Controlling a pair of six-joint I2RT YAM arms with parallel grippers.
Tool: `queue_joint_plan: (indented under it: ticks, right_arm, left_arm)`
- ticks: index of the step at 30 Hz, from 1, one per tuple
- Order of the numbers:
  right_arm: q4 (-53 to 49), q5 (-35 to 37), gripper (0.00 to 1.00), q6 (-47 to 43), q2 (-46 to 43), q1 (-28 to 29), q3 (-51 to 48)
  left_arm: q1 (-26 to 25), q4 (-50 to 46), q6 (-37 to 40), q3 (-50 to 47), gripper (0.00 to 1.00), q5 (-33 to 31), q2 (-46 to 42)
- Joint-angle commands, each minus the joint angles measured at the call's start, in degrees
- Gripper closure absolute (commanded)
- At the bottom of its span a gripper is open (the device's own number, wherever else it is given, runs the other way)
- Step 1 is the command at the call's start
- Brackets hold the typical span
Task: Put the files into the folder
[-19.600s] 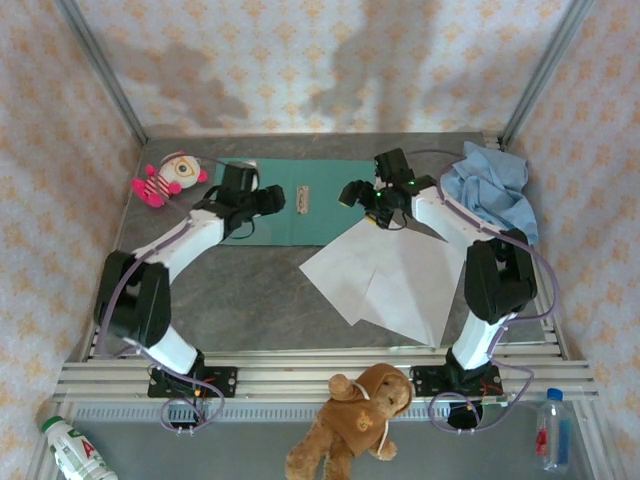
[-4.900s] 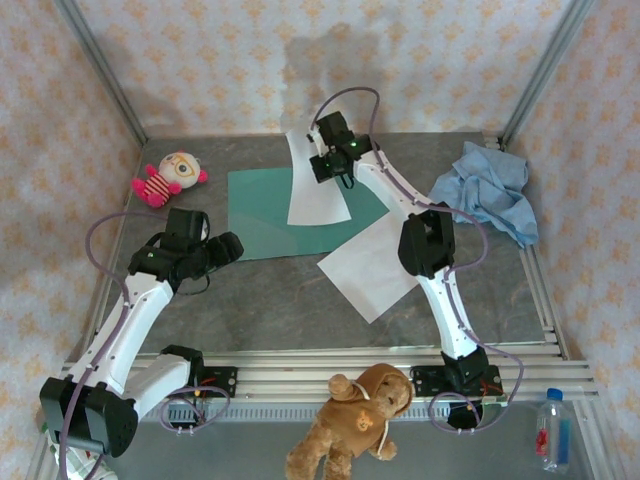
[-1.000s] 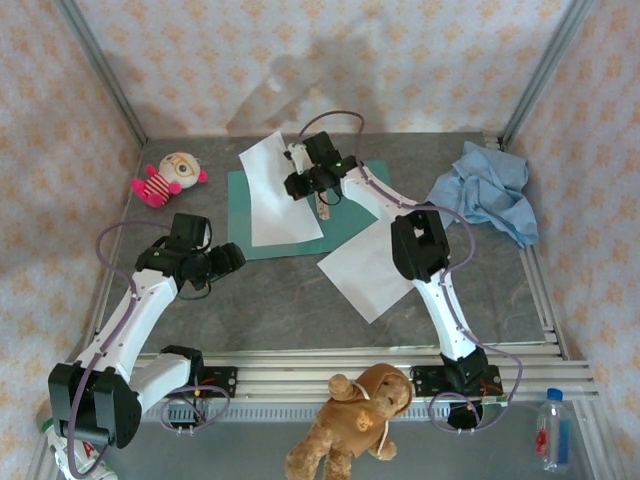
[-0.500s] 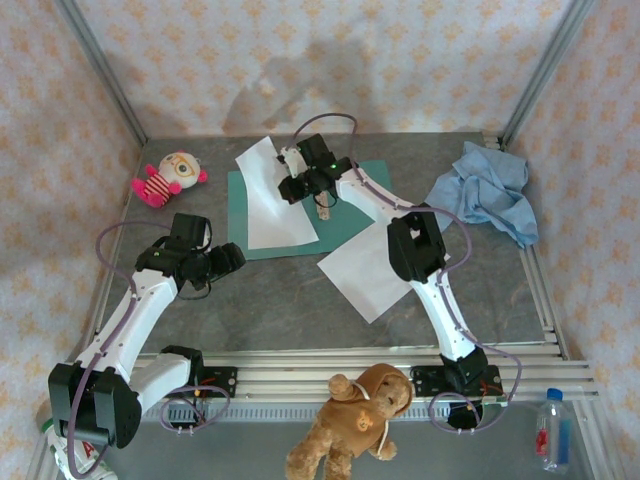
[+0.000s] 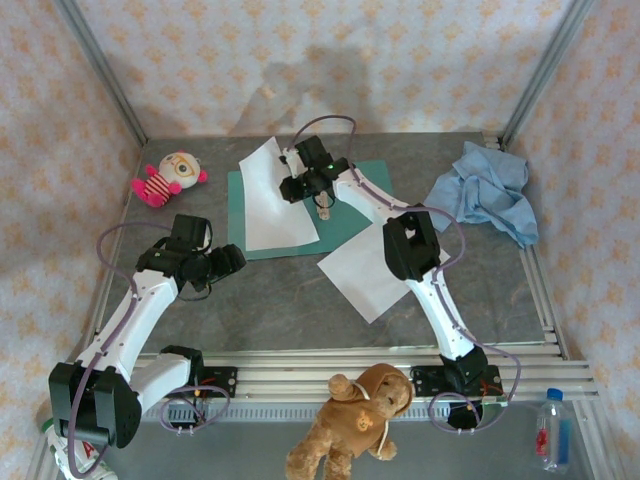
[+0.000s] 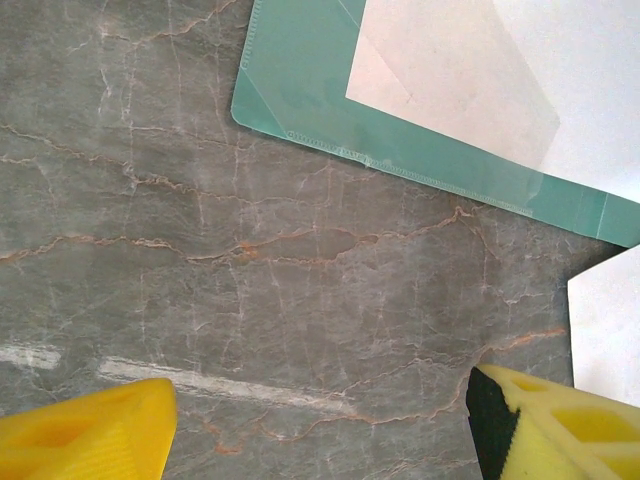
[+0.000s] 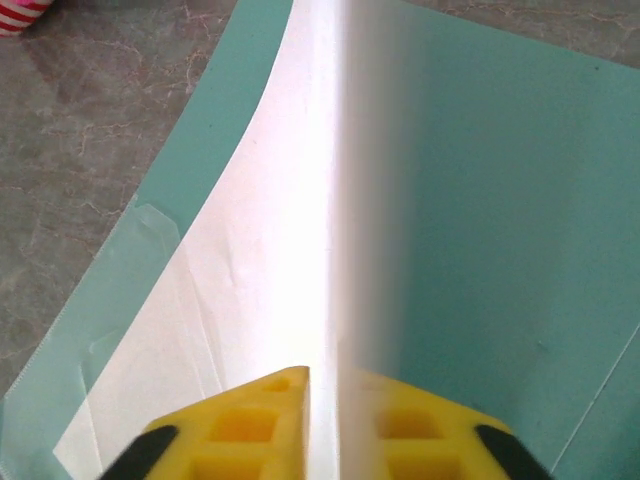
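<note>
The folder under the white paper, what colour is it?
The folder is plain teal green, clearest in the right wrist view.

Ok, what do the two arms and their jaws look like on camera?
Left arm and right arm: white shells, black joint blocks, a thin purplish cable looping along each. A green light glows near the right wrist. The jaws are bright yellow moulded plastic with hollows and black edges.

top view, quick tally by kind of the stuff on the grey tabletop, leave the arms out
white paper sheets: 2
teal folder: 1
blue cloth: 1
pink plush doll: 1
total: 5
</note>
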Motion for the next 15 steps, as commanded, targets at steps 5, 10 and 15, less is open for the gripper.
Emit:
queue_joint_plan:
  ticks: [5,10,15]
  right_arm:
    - [-1.9,-0.1,0.68,3.5,2.1,-1.7,3.7]
    - [-2.9,-0.3,0.67,4.6,3.9,-2.3,6.0]
    - [-3.7,0.3,0.70,5.4,4.7,-2.5,6.5]
  left_arm:
    - [0.7,1.3,0.2,-0.9,0.23,1.1,0.1]
    - [0.7,1.2,0.2,-1.0,0.23,1.2,-0.2]
    - [0.7,1.8,-0.2,-1.6,0.23,1.1,0.1]
